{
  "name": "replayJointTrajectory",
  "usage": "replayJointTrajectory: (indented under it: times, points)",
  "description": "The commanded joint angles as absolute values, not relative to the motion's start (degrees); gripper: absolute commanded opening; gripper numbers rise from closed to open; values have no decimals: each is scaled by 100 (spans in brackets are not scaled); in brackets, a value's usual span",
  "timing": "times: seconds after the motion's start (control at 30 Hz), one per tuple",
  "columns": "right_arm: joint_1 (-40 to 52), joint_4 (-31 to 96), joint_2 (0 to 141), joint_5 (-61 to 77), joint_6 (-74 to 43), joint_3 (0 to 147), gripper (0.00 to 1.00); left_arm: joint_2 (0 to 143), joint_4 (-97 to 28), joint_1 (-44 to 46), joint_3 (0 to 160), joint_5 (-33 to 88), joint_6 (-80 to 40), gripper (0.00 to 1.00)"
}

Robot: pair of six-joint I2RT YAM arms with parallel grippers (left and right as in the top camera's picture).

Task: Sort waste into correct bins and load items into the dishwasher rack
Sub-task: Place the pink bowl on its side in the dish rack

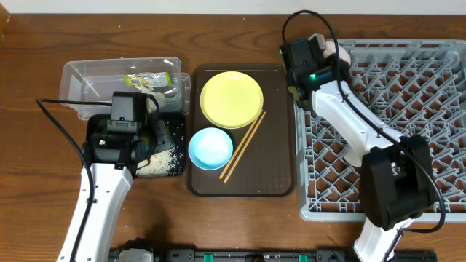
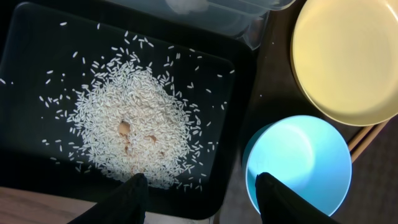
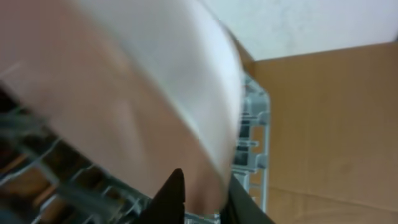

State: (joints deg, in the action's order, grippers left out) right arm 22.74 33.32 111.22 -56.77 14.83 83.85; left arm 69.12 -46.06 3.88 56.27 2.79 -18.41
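My left gripper (image 2: 199,183) hangs part open over the rice (image 2: 134,121) in the black tray (image 2: 37,50), and the wrapper (image 1: 149,78) lies in the tub (image 1: 80,73). The plate (image 1: 231,98), blue bowl (image 1: 210,148) and chopsticks (image 1: 244,145) sit on the brown tray (image 1: 280,160). At the rack's (image 1: 408,94) corner, a white dish's (image 3: 124,93) rim is between my right gripper's (image 3: 205,196) fingers, but I cannot tell if they pinch it.

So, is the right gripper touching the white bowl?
Cannot tell: right wrist view has the white bowl rim between the right gripper fingers, but blur hides any gap or contact.
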Motion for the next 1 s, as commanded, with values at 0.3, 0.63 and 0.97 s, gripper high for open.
replayJointTrajectory:
  times: [0.3,0.63,0.97]
  points:
    - [2482,3857,10311,-4014,342,8433,72,6923,-4602,366,5572,209,-1916,64]
    - [2502,4021,9679,1151,242,8425,72,6923,-4786,353,5572,-370,-2429,67]
    - [3288,4410,10582,1872,-40,8425,72,6923,-5207,-60,5572,-969,-3378,75]
